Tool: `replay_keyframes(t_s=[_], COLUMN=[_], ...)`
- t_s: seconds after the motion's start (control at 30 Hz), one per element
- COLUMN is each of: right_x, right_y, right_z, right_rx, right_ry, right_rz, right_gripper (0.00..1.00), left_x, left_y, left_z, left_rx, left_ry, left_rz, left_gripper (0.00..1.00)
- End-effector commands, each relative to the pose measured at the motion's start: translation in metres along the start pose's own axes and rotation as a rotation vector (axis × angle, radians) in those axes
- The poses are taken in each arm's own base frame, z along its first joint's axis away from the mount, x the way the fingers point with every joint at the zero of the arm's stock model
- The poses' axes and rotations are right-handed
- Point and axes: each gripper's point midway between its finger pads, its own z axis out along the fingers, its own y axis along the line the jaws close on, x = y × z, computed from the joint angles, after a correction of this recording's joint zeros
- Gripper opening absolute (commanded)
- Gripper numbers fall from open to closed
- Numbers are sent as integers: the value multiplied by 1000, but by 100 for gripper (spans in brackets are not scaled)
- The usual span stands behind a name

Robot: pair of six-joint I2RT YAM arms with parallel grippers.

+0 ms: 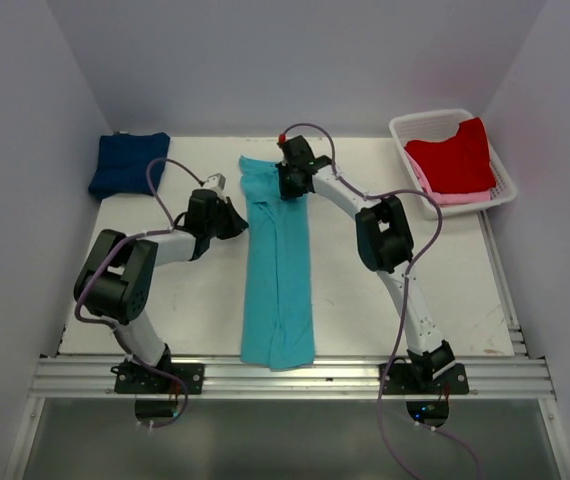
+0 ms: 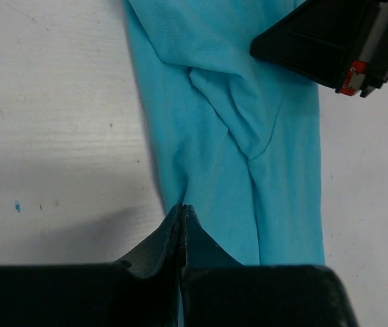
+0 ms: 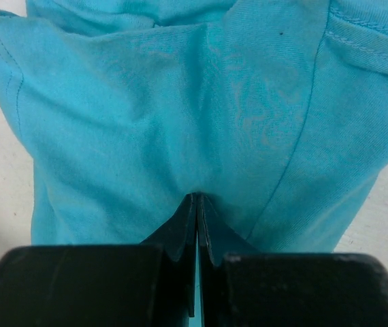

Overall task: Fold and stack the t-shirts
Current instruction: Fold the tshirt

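A turquoise t-shirt [image 1: 277, 280] lies folded into a long narrow strip down the middle of the table. My left gripper [image 1: 237, 220] is shut and empty beside its left edge near the far end, as the left wrist view [image 2: 182, 206] shows, with cloth [image 2: 248, 102] bunched ahead of it. My right gripper [image 1: 287, 190] is shut on the shirt's far end; in the right wrist view [image 3: 197, 195] cloth [image 3: 146, 102] puckers at the tips. A folded navy t-shirt [image 1: 128, 165] lies at the far left. A red t-shirt [image 1: 455, 158] lies over a pink one [image 1: 453, 197].
The red and pink shirts lie in a white slotted basket [image 1: 420, 122] at the far right corner. An aluminium rail [image 1: 295, 375] runs along the near table edge. The right arm's gripper body [image 2: 316, 34] shows at the top right of the left wrist view.
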Motion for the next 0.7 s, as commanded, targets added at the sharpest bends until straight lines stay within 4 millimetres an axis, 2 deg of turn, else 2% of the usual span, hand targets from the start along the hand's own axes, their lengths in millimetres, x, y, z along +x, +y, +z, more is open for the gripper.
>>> replay_keyframes(t_s=[0.0,0.07,0.13,0.17,0.43,0.53,0.67], right_x=[23,26,27,28,35,36,37], right_y=[-2,-3,-3,-2,-4,-4,-4], right_z=[4,5,6,7,10,10,10], right_rx=[-8,-13,-12,-16,-18,-19,-22], right_ry=[64,72,74,75,90,94,93], right_rz=[8,11,9,5,-7,-8,-8], right_gripper=[0,0,0,0,0,0,0], left_x=[-33,-40,-38,-45,-56,-60,-53], left_y=[-19,-26,-27,-31,-37,-37,-29], left_z=[19,24,29,30,38,51,70], left_rx=[73,104,112,128,157,146,117], left_ry=[-93,-113,-111,-132,-182,-164,-125], left_rz=[-9,-20,-44,-45,-91,-93,-101], left_gripper=[0,0,0,0,0,0,0])
